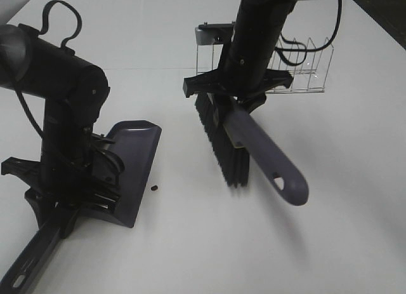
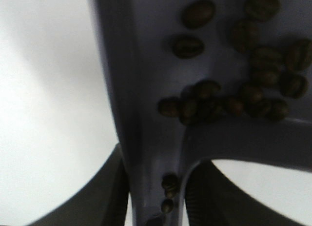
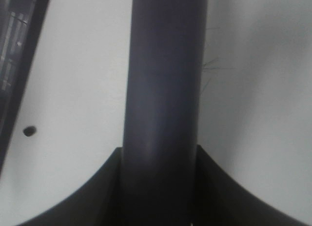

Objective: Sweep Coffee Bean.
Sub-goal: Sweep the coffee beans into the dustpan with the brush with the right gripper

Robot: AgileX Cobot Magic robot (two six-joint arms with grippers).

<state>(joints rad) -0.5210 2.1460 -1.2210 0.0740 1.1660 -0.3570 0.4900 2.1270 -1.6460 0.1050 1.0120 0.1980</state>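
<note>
**Chasing one loose bean without spilling the rest**

My left gripper (image 1: 73, 195) is clamped on the handle of the grey-purple plastic dustpan (image 1: 136, 160). My right gripper (image 3: 161, 187) is pinched tight round the grey-purple handle of the black-bristled hand brush (image 1: 222, 145). Most of the small dark brown coffee beans (image 2: 253, 96) lie heaped in the pan at its handle end, with a few lodged in the handle channel. One stray bean (image 1: 154, 188) sits on the white table (image 1: 209, 256), just beside the pan's lip and between it and the bristles.

My worry is that a quick or high stroke could flick that bean sideways past the pan. The bristles could also ride over something so small. If the lip is not flat on the table, the bean may slip beneath it. Tipping my left wrist forward would let the heap roll out.
</note>
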